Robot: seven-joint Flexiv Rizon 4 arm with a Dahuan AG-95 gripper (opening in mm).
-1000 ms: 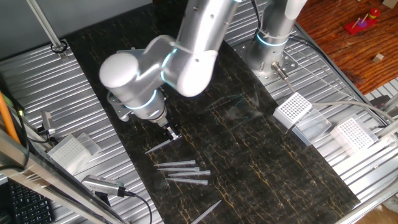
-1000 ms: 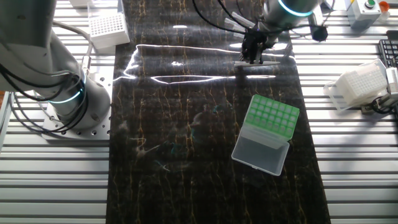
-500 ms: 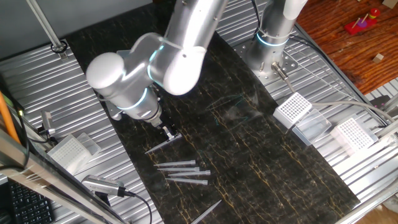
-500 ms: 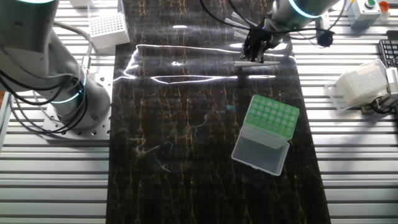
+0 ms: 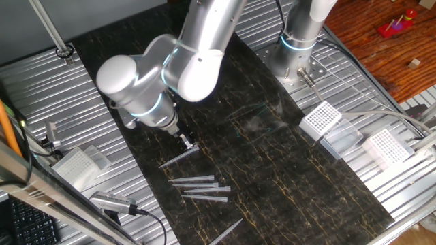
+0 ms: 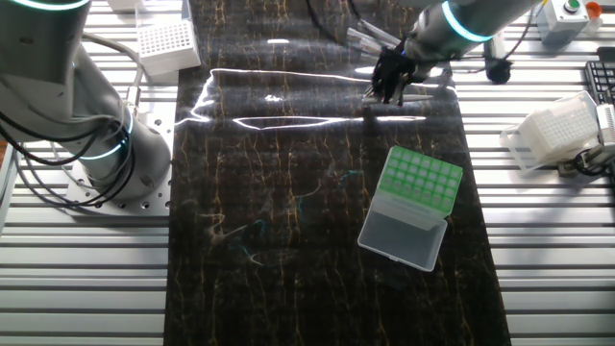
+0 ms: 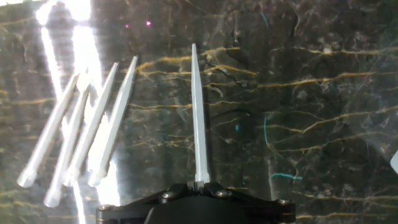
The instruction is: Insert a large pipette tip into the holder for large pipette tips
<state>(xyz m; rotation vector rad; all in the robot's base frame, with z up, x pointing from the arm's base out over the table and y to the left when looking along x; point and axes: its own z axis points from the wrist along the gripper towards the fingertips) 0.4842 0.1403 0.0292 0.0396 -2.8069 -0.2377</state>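
The large pipette tip [image 7: 196,112] is a long translucent cone that points away from the hand. Its wide end sits between my gripper's [image 7: 198,182] jaws, which are shut on it. In one fixed view the gripper [image 5: 187,144] is low over the dark mat, and the tip [image 5: 174,160] slants down-left from it at the mat's surface. In the other fixed view the gripper [image 6: 389,88] is at the far side of the mat. There the holder [image 6: 421,181], with its green rack and open pale lid, stands nearer the camera, apart from the gripper.
Several loose tips [image 7: 81,134] lie in a fan to the left of the held one, also seen on the mat [image 5: 201,187]. One more tip [image 5: 228,231] lies near the mat's front edge. White racks [image 5: 320,119] [image 5: 385,146] [image 5: 75,163] stand on the metal table around the mat. A second arm's base [image 6: 106,144] stands to the left.
The arm has leaned and shifted a little over the mat. The gripper has stayed down at the tip's wide end, and the tip has barely moved.
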